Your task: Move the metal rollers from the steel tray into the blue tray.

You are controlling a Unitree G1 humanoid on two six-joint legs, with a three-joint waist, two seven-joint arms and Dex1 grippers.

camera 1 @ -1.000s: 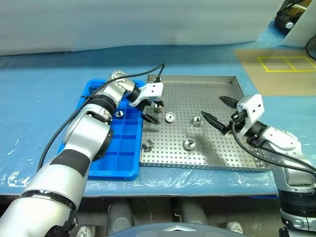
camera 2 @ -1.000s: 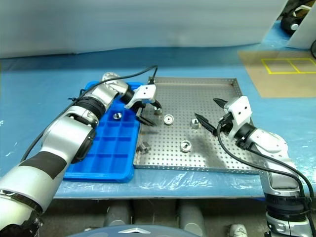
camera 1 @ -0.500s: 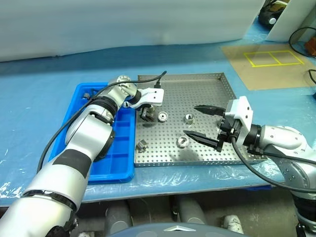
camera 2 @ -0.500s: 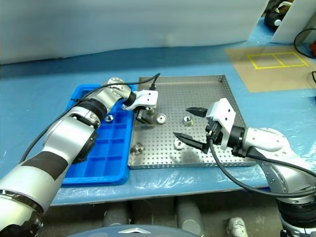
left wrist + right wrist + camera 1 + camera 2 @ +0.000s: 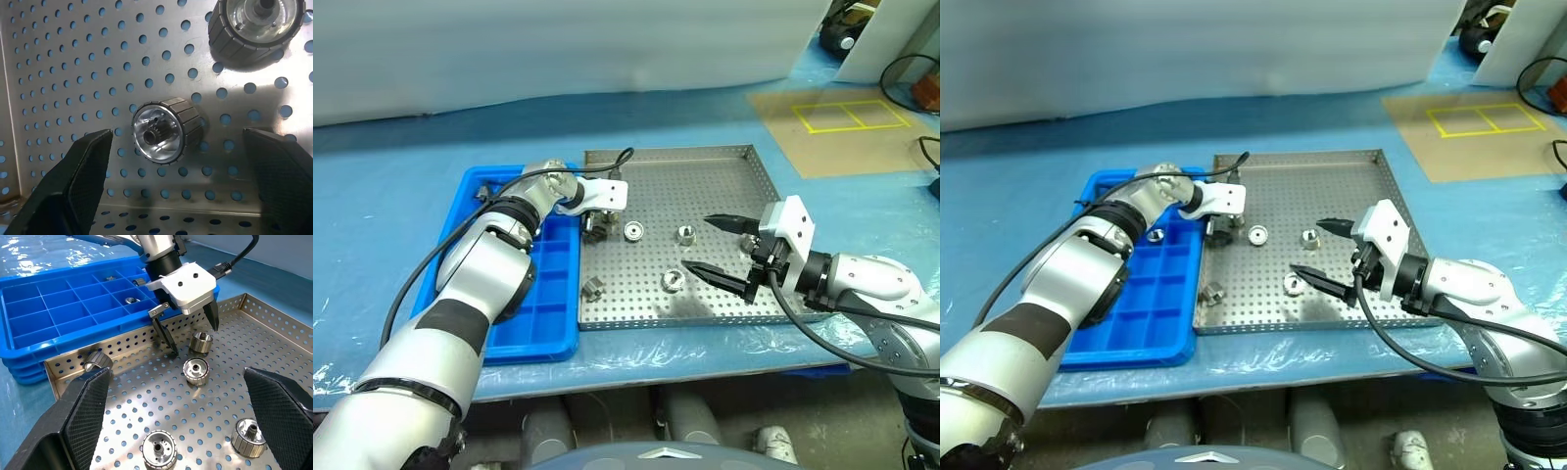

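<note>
Left claw [image 5: 188, 328] spread, straddling a metal roller [image 5: 166, 129] near the steel tray's [image 5: 705, 162] 9 o'clock rim, no pinch. Right claw [image 5: 713, 247] spread, empty, at 4 o'clock. Blue tray [image 5: 470, 196] beside, holding a few rollers.

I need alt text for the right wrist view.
The left tool hangs open, fingers straddling a metal roller near the steel tray's rim. Four more rollers lie on the perforated floor, and the blue tray behind holds a few.
</note>
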